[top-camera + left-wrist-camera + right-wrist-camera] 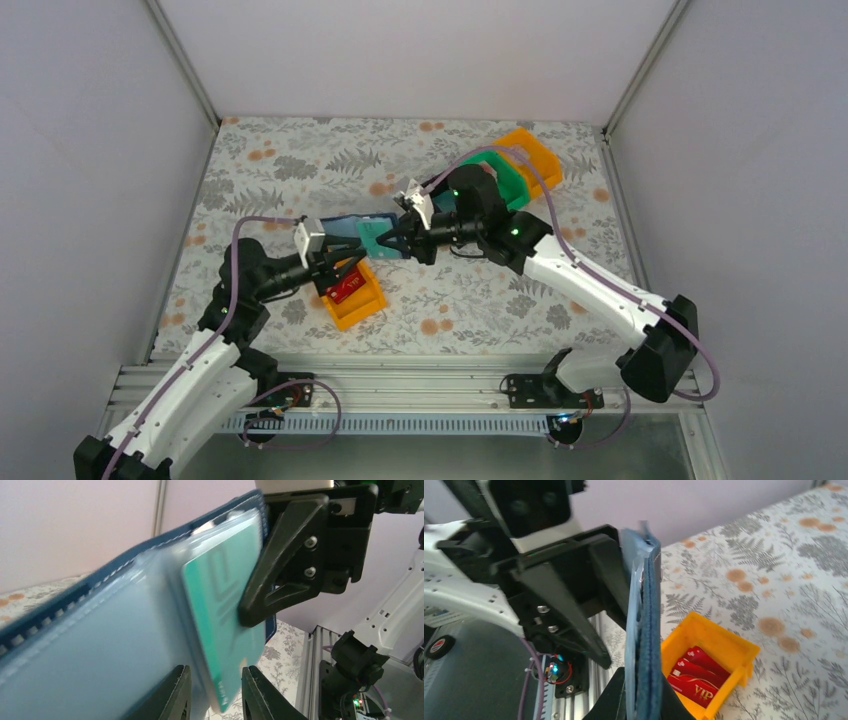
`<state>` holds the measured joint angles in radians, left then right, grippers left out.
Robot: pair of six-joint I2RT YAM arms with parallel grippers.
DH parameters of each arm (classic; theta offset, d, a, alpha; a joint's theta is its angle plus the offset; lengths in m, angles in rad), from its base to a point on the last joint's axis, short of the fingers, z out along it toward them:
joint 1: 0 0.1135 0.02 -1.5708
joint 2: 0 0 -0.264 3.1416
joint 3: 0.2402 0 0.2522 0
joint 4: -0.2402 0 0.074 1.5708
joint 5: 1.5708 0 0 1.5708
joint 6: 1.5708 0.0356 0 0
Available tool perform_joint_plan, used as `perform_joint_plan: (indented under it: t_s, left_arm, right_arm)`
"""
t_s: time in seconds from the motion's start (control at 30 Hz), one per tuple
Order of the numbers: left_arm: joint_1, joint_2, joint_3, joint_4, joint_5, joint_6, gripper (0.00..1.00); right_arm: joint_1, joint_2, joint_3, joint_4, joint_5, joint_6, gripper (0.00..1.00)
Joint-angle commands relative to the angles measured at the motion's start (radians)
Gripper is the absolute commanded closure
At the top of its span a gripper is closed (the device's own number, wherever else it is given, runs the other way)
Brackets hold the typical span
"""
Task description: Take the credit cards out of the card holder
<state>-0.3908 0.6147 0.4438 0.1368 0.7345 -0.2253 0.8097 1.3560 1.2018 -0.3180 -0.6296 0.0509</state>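
The right pincer (pixel 644 685) is clenched on the holder (pixel 651 630), which hangs open and on edge above the table (pixel 774 580). A teal card (pixel 220 615) sticks partly out of a clear sleeve, with the right pincer's finger pressed against it. The left pincer (pixel 215 672) straddles that card's lower edge, fingers partly apart; whether they grip it I cannot tell. Red cards (pixel 694 677) lie in an orange bin (pixel 729 647) below the left pincer.
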Motion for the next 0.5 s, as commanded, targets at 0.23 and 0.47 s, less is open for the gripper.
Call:
perform_joint_plan:
  t_s: [0.23, 0.47]
  left_arm:
    - [0.000, 0.012, 0.024, 0.065, 0.115, 0.062, 0.78]
    - [-0.002, 0.011, 0.035, 0.114, 0.183, 0.081, 0.96]
  right_arm:
    - [0.021, -0.021, -0.003, 0.019, -0.243, -0.184, 0.96]
    - [0.025, 0.017, 0.023, 0.030, -0.202, -0.185, 0.96]
